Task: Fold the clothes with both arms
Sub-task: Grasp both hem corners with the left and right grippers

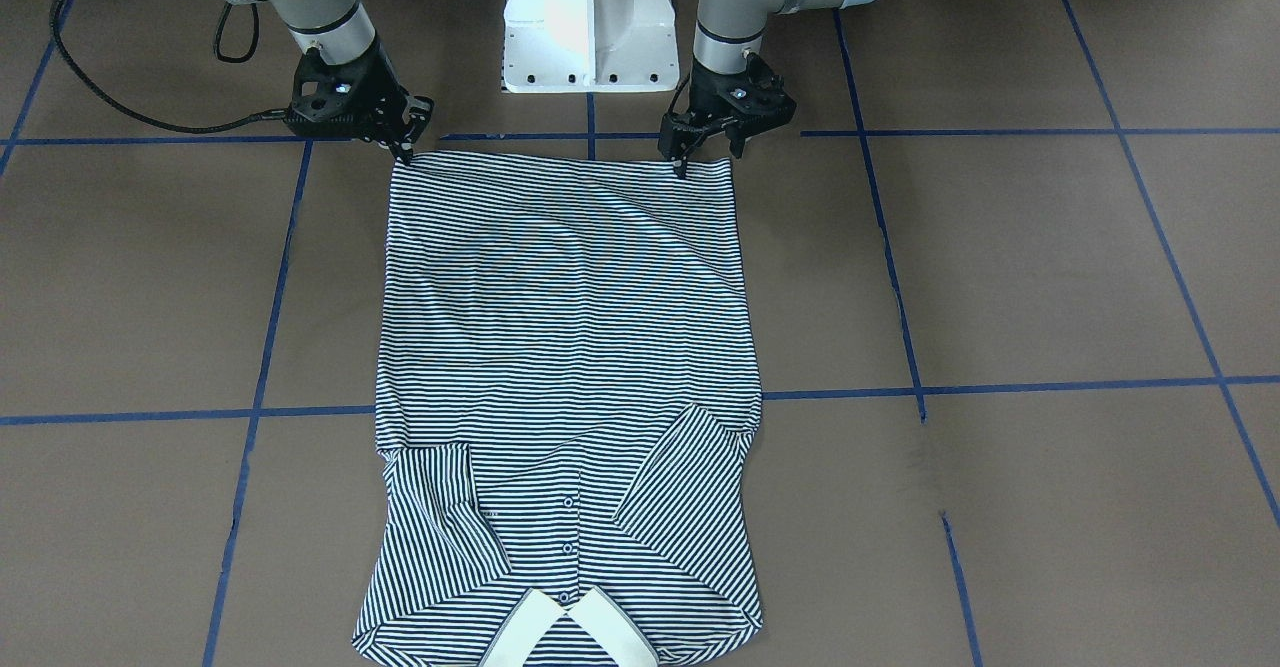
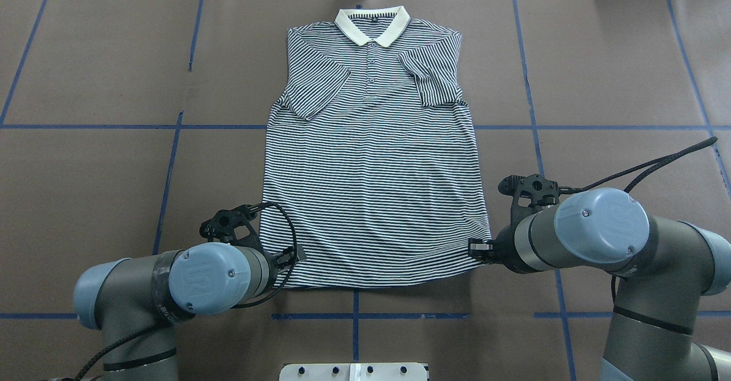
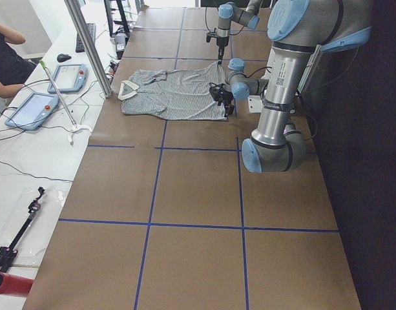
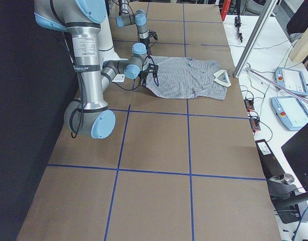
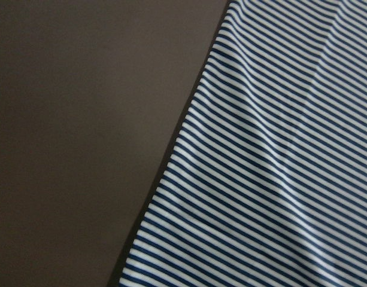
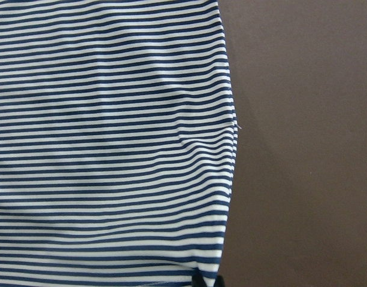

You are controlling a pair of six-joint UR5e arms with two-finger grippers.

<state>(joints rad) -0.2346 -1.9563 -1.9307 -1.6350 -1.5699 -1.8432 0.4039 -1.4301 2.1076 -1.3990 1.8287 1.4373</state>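
Polo shirt (image 2: pixel 371 169), one: flat, face up, centre of the overhead frame, white collar (image 2: pixel 372 25) at top, two sleeves folded inward, three buttons showing.
Arms, two.
Left gripper (image 1: pixel 709 159), one, lower-left hem corner: jaws apart, clasping nothing.
Right gripper (image 2: pixel 478 249), one, lower-right hem corner: touches cloth; jaws closed, pinching it.

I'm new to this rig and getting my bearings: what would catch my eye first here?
A navy-striped polo shirt lies flat in the middle of the brown table, its white collar farthest from the robot and its sleeves folded inward. The left gripper and right gripper sit at its two near hem corners.
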